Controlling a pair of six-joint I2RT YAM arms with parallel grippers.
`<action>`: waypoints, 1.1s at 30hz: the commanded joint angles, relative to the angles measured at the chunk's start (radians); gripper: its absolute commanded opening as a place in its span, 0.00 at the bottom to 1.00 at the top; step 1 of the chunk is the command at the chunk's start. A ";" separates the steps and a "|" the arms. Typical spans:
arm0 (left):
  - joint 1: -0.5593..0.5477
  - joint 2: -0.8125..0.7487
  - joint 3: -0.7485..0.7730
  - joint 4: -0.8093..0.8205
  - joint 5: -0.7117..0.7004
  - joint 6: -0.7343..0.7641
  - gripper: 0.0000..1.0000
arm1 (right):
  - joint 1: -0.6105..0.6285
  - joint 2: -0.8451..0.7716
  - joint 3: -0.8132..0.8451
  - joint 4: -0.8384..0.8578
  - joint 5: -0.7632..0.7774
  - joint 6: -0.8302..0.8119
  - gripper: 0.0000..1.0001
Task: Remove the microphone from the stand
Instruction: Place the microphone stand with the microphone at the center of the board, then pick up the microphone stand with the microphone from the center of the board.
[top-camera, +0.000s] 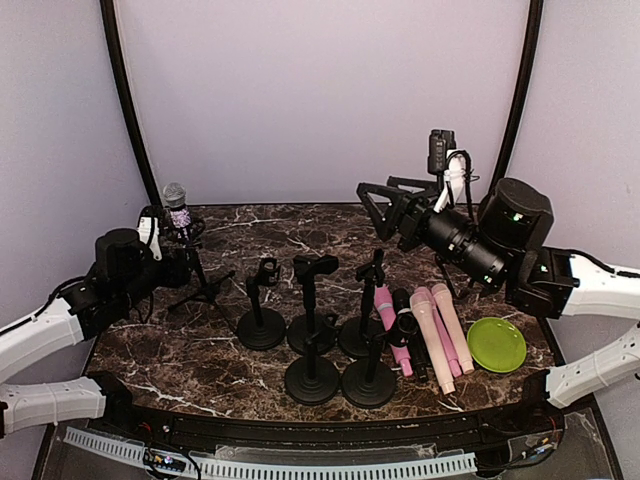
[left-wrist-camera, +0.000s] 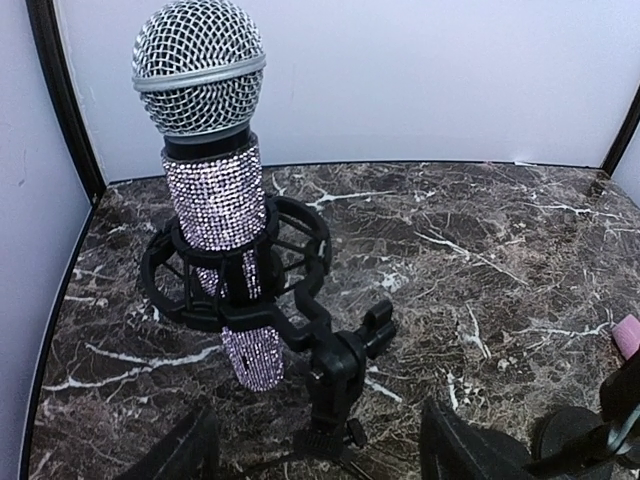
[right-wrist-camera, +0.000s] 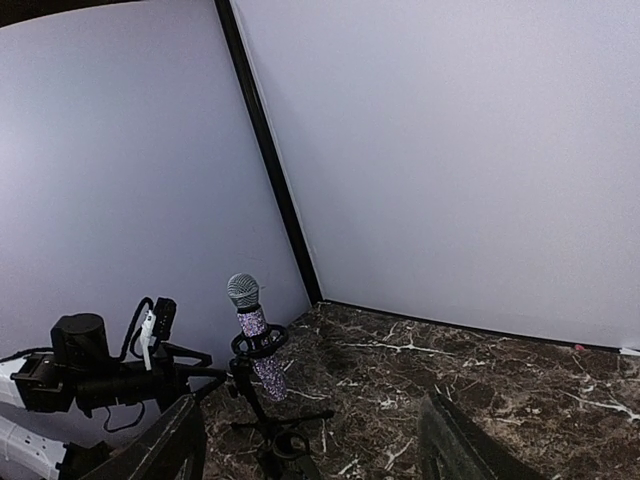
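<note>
**First:** At ten o'clock on the table (top-camera: 200, 350), what is seen?

**Second:** A microphone (left-wrist-camera: 212, 190) with a sparkly body is seated upright in the ring cradle of a tripod stand (left-wrist-camera: 335, 375). Its mesh head is carried at twelve o'clock, above the cradle.

**First:** How is the left gripper (left-wrist-camera: 320, 452) set?

**Second:** It is held low before the tripod stand with its jaws spread wide. The stem is seen between them, untouched, and nothing is gripped.

**First:** And the right gripper (top-camera: 372, 212)?

**Second:** It is raised well above the table towards two o'clock, jaws parted wide, and nothing is held.

**First:** What else is laid out?

**Second:** Five bare round-based stands (top-camera: 310, 335) are grouped near six o'clock. Pink microphones (top-camera: 440, 325) are laid flat just beside them, and a green plate (top-camera: 497, 344) is set at four o'clock.
</note>
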 joint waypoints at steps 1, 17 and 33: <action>0.001 0.007 0.166 -0.345 -0.066 -0.106 0.71 | -0.006 -0.032 -0.008 0.035 0.008 0.011 0.74; 0.155 0.262 0.592 -0.456 0.095 0.050 0.91 | -0.006 0.003 0.027 -0.023 -0.087 0.029 0.83; 0.332 0.418 0.606 -0.297 0.422 0.079 0.93 | -0.006 0.039 0.046 -0.047 -0.098 0.040 0.89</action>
